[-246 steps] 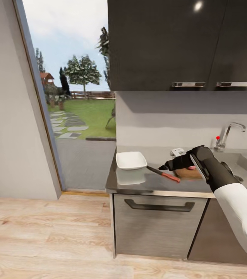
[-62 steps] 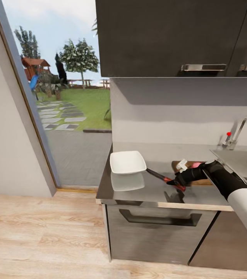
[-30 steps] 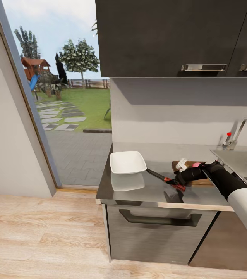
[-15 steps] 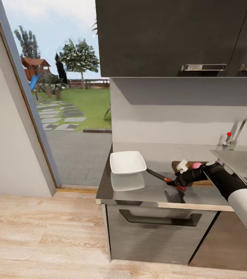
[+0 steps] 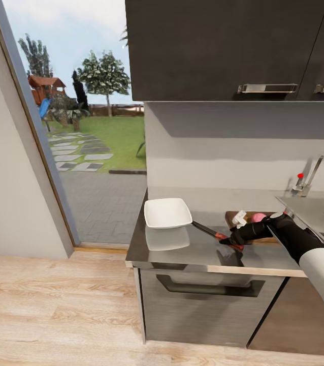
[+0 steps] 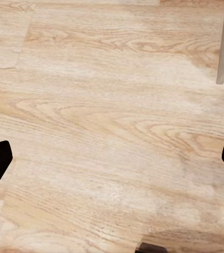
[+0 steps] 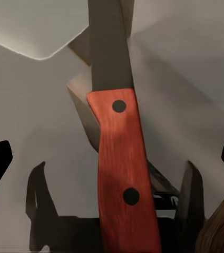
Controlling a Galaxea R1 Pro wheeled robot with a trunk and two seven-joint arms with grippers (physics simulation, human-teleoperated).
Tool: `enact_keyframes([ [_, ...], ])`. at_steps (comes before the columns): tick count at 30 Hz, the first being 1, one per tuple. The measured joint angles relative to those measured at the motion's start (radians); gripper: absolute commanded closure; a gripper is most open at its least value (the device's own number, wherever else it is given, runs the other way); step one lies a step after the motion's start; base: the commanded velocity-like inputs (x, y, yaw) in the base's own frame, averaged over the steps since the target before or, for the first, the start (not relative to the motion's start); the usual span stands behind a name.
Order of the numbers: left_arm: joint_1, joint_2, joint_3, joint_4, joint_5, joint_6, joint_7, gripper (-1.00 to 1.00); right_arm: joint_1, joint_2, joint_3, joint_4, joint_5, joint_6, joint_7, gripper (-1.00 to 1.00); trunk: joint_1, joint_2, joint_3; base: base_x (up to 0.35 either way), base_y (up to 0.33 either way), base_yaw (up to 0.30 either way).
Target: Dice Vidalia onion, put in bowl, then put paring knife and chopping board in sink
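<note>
On the smooth grey metallic counter [image 5: 182, 251] over dark grey cabinets, the small paring knife with slim dark blade and red handle [image 5: 214, 234] lies flat, blade tip pointing toward the white shallow squarish bowl [image 5: 167, 212], which sits near the counter's window end.

Right claw [image 5: 227, 240]: black, low over the red handle end, arm reaching in from the sink side. From the right wrist view the handle [image 7: 123, 174] runs straight up between the two finger tips; both tips sit wide at the frame edges, well clear of the handle. Fingers apart, nothing gripped. Two dark rivets on the handle; blade extends on toward the bowl's corner [image 7: 32, 26].

Dark brown rectangular wooden chopping board [image 5: 233, 217]: just behind the right claw, largely covered by the arm; a rounded corner of it shows in the right wrist view [image 7: 222, 229].

Small pink roundish Vidalia onion [image 5: 257, 217]: on the board, beside the wrist.

Grey stainless-steel sink [image 5: 317, 211] with chrome tap and red dot: at the far right of the counter.

Left claw [image 6: 112, 168]: dark finger tips at opposite frame edges, spread apart, empty, pointed down at light wood-plank floor [image 6: 112, 105].

Large glass door [image 5: 81, 137] beside the counter, lawn and trees outside.
</note>
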Motion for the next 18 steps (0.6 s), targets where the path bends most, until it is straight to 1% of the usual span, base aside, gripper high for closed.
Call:
enact_keyframes([
  [18,0.000,0.000,0.000,0.000,0.000,0.000,0.000,-1.00,0.000,-0.001,-0.003,0.007,-0.001,0.000,0.001,-1.00,0.000,0.000,0.000,0.000,0.000,0.000],
])
